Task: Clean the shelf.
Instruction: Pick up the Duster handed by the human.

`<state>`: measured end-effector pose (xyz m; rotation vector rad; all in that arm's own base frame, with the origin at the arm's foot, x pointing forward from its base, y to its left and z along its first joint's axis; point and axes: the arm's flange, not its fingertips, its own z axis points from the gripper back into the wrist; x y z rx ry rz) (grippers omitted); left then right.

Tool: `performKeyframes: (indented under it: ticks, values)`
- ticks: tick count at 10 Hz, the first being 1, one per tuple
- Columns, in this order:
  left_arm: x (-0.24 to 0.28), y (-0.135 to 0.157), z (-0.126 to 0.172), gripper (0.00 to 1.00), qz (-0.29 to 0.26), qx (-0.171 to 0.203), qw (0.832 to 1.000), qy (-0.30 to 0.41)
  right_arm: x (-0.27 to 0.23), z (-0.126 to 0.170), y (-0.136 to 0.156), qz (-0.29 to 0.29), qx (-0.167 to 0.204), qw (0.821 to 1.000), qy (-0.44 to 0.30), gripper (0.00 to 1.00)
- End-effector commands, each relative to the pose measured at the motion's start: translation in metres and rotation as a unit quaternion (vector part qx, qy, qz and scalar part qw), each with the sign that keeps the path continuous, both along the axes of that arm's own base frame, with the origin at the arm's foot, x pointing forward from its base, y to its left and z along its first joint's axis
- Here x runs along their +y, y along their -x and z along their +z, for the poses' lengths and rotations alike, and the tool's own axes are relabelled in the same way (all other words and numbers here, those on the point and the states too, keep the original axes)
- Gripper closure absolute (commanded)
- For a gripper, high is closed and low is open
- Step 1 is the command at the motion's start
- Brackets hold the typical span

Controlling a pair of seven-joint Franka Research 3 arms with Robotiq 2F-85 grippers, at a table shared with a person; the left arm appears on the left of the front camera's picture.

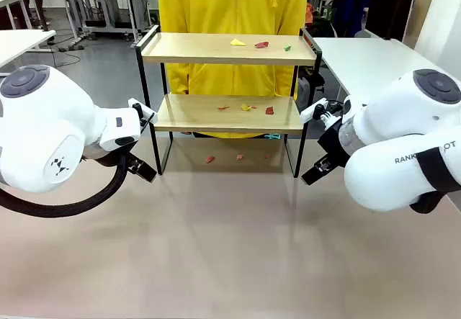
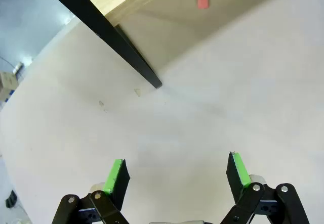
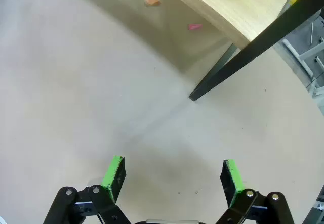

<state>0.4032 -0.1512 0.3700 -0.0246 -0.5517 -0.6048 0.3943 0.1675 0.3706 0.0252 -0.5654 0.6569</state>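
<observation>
The shelf (image 1: 227, 49), a small two-tier rack of two light wooden boards in a thin black metal frame with raised end rails, is set at the far middle of the pale beige desk (image 1: 230, 247), between the two white arms. The left end effector (image 2: 177, 171), black with green pads, is held wide open with nothing between its fingers. It is pointed at bare desk near a black front leg (image 2: 132, 57) of the shelf, beyond which a red paper scrap (image 2: 202, 0) is seen on the desk under the lower board. The right end effector (image 3: 173, 171), of the same make, is likewise spread wide and empty over bare desk near the other front leg (image 3: 228, 67), with three small reddish scraps (image 3: 152, 1) lying beyond in the shadow under the shelf. On the top board a yellow scrap (image 1: 237, 42), a red scrap (image 1: 261, 45) and a green scrap (image 1: 287, 47) are scattered. On the lower board three more bits (image 1: 246, 107) in red and yellow are seen. Behind the shelf a person in a bright yellow garment (image 1: 230, 2) is standing.
</observation>
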Motion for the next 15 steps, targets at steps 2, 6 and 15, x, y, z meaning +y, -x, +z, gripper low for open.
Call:
performKeyframes:
  ticks: [2, 6, 15]
  values:
    - [0.000, 0.000, 0.000, 0.00, 0.000, 0.000, 1.000, 0.000, 0.000, 0.000, 0.000, 0.000, 0.000, 1.000, 0.000, 0.00]
    - [0.000, 0.000, 0.000, 0.00, 0.000, 0.000, 1.000, 0.000, 0.000, 0.000, 0.000, 0.000, 0.000, 1.000, 0.000, 0.00]
    - [0.040, 0.004, 0.114, 0.00, -0.081, 0.040, 0.993, 0.081, -0.059, 0.110, -0.015, 0.046, -0.013, 0.995, -0.087, 0.00]
